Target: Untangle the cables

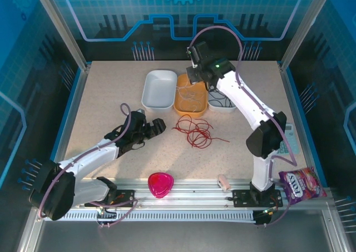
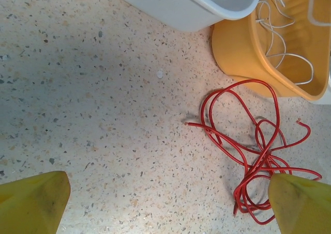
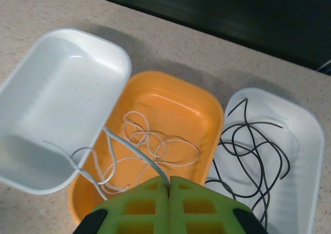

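Jaws of the right gripper (image 1: 193, 74) (image 3: 169, 185): clenched, green fingertips pressed together on one strand of the pale cable (image 3: 155, 147), held above the orange tray (image 3: 207, 115). Jaws of the left gripper (image 1: 157, 126) (image 2: 165, 208): released, spread wide and grasping nothing, yellow fingertips (image 2: 33, 203) low over the table (image 1: 111, 96). Containers: three trays in a row at the far middle of the table, sides touching or nearly so. Left white tray (image 1: 159, 89) (image 3: 57, 105): inside bare, apart from one loose end of the pale cable crossing its right rim. Orange tray (image 1: 191, 96), in the middle: holds the pale cable (image 1: 192, 98) (image 2: 282, 43) in loose overlapping loops on its floor, one strand rising to the clenched jaws. Right white tray (image 1: 223, 103) (image 3: 305, 141), partly behind the right arm in the top view: holds the black cable (image 3: 258, 156) in wide curls, a few loops riding up its walls. Red cable (image 1: 193, 131) (image 2: 248, 151): in no tray, lying on the table in a loose tangle just in front of the orange tray, between the two arms, close beside one of the left gripper's fingertips. Other items, at the near edge of the table: pink heart-shaped dish (image 1: 161, 184) by the rail; snack packet (image 1: 302, 183) at the near right corner beside the right arm's base.
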{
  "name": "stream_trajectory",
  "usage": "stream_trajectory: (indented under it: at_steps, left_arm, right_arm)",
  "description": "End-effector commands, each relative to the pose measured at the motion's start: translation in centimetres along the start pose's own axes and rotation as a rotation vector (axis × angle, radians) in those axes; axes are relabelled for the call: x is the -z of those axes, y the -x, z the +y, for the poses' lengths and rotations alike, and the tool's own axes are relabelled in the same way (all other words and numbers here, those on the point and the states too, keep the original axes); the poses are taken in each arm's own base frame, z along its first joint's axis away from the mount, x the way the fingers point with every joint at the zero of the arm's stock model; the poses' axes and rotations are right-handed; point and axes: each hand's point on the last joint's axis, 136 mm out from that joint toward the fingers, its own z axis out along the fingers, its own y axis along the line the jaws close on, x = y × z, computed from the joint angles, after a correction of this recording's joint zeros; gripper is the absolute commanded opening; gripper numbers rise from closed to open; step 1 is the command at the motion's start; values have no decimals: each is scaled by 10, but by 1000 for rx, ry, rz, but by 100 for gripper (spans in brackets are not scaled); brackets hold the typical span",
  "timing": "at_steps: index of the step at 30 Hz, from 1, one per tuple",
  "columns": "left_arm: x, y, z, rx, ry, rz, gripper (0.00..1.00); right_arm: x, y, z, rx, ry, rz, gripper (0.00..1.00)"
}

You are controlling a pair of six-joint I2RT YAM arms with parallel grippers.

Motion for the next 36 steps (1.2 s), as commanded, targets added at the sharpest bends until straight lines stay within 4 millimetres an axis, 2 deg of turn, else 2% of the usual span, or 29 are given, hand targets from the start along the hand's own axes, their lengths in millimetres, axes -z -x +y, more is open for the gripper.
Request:
stream_trajectory:
  at_steps: [1, 10, 12, 14, 16, 21, 29, 34, 36]
  left_arm:
    - [3, -1, 5, 3, 18, -6, 99]
    - [4, -2, 4, 1, 18, -2, 99]
    - [4, -1, 3, 1, 16, -5, 99]
    - [4, -1, 4, -1, 20, -4, 99]
    - [4, 0, 2, -2, 15, -5, 99]
    - [4, 1, -2, -13, 4, -1, 99]
    - [4, 0, -21, -89, -50, 14, 99]
    - [3, -7, -51, -213, -101, 27, 99]
    - [0, -11, -62, -259, -117, 37, 99]
  right_arm:
    - [-25, -11, -7, -48, -6, 77, 3]
    - [-90, -48, -30, -73, -92, 237, 5]
    - [-100, -54, -29, -70, -75, 257, 11]
    - [-105, -57, -27, -64, -63, 272, 24]
    - [-107, -58, -25, -53, -48, 275, 32]
    - [-98, -51, -26, -45, -40, 254, 36]
    - [-60, -42, -28, -80, 3, 182, 37]
    - [-32, -57, -26, -141, 55, 152, 38]
    - [-21, -67, -25, -175, 76, 148, 42]
